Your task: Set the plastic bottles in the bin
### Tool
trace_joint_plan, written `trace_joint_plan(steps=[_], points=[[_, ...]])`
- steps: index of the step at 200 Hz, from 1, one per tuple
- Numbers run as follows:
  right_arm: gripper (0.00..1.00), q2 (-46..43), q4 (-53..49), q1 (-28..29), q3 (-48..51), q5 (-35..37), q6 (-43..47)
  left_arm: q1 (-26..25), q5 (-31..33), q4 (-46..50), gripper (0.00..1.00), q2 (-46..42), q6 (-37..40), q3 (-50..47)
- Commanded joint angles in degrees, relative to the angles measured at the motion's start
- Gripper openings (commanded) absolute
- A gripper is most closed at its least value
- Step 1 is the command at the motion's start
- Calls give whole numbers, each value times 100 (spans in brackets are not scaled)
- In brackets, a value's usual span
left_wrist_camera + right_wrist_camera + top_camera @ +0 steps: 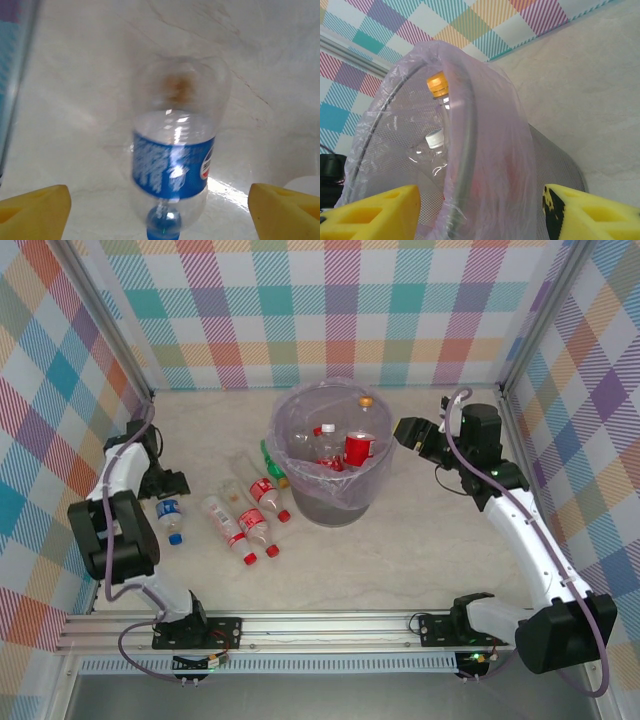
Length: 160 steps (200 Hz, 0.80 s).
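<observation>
Left wrist: left gripper (159,192) spread wide, blue bottle (172,160) between its fingers (35,205), untouched — right gripper (481,192) gapes empty beside the bin (560,165).

Pastel checked walls (340,310) enclose a pale marbled tabletop (400,560) edged by an aluminium rail (300,625).

Tabletop: five bottles (228,530) lying loose, namely one blue-labelled (170,516), three red-capped, one green (271,462). One bin (335,508), with at least three more bottles inside; the heap resists an exact count. My two arms carry one gripper each: left gripper (178,485), right gripper (403,428).
</observation>
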<state>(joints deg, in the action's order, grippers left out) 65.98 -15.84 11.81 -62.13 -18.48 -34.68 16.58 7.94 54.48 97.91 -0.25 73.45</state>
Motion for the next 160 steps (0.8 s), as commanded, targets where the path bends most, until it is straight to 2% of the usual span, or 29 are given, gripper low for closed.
trace_joint_plan(steps=[1,29,54,82,104,132,145,160], points=[[67,57,133,34,-230,-127,193,-29,-229,-210,96,227,375,-150],[67,-12,96,18,-210,-104,232,-31,-161,-518,97,576,277,-464],[67,-173,55,14,-186,-103,233,-28,-92,-713,87,914,71,-551],[67,-354,-46,6,-116,23,268,-42,234,-674,72,994,-44,-468],[67,-442,-106,5,-50,64,280,-76,392,-575,63,782,-158,-406],[67,-465,-128,5,34,-18,239,-121,241,-517,54,311,-373,-340],[67,-439,-156,5,-13,-93,222,-241,19,-559,54,53,-460,-375],[67,-346,-236,10,-135,-331,229,-522,40,-546,54,-261,-587,-376]])
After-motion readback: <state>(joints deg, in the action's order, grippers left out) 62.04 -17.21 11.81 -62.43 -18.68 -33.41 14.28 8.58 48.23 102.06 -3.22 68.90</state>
